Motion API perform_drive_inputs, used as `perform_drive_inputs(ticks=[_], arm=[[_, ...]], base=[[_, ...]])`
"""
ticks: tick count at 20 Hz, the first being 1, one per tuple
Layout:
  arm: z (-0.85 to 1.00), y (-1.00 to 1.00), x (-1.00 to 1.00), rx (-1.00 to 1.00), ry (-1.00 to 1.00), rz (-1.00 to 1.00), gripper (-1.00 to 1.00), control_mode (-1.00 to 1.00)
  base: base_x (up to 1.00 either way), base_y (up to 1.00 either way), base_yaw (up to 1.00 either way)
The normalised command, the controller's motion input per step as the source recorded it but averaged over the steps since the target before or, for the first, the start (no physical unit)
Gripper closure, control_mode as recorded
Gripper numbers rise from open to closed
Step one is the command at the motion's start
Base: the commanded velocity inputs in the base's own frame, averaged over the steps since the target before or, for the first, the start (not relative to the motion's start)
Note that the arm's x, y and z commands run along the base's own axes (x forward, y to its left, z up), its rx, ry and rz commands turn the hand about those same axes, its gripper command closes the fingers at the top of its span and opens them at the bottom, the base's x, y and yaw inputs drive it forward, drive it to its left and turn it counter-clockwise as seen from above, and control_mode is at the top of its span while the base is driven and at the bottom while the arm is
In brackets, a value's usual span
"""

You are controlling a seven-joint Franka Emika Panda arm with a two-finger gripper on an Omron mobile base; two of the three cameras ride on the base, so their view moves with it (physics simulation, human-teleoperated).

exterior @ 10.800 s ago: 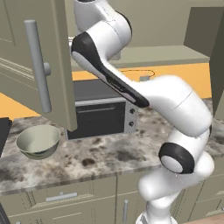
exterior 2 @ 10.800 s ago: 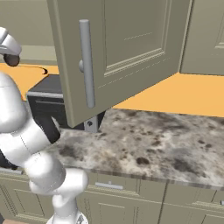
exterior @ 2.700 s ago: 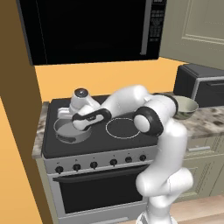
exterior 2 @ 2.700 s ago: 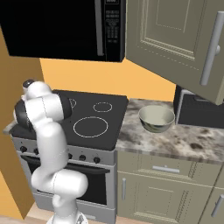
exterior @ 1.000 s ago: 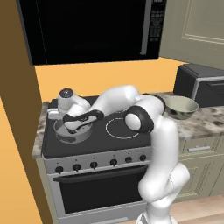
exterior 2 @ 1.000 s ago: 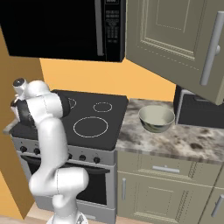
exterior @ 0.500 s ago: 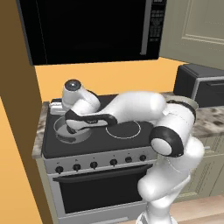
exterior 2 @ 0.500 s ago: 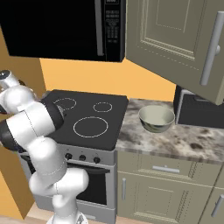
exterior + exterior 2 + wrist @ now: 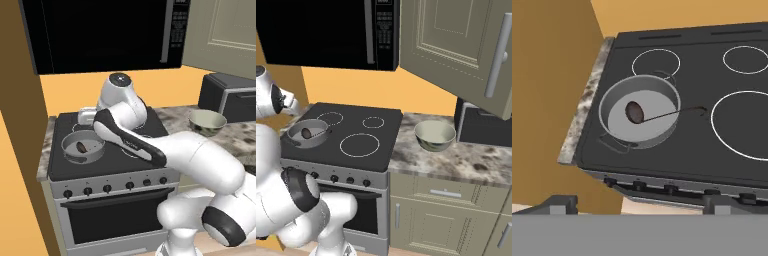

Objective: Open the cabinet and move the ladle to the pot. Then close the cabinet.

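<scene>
The grey pot [image 9: 639, 111] stands on the front left burner of the black stove [image 9: 712, 150]. The ladle [image 9: 634, 112] lies in it, dark bowl down on the bottom, thin handle resting over the rim toward the stove's middle. My gripper [image 9: 640, 202] hangs above and in front of the pot, open, its tips wide apart with nothing between them. The pot [image 9: 82, 146] and ladle [image 9: 306, 133] also show in both base views. The cabinet [image 9: 456, 45] has a door swung open at the upper right, with its silver bar handle [image 9: 498, 55] showing.
A black microwave [image 9: 100, 35] hangs over the stove. An orange wall [image 9: 547, 75] closes in the left side. On the speckled counter [image 9: 456, 160] to the right are a pale green bowl [image 9: 434, 134] and a dark toaster oven [image 9: 232, 95].
My hand has lifted off the pot and drawn back and up, and the arm has swung across the stove. The ladle stays lying in the pot.
</scene>
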Motion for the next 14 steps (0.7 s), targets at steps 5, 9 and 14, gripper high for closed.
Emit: perform_drive_inputs(ticks=[5,9,14], arm=[[0.54,-0.91,-0.87,-0.01,0.03,0.1,-1.0,-1.0],[0.32,-0.87,-0.86,-0.04,0.01,0.07,-1.0,-1.0],[0.22,-0.76,-0.77,-0.07,0.0,0.06,-1.0,-1.0]], base=[[0.0,0.0,0.0],[0.0,0.0,0.0],[0.0,0.0,0.0]])
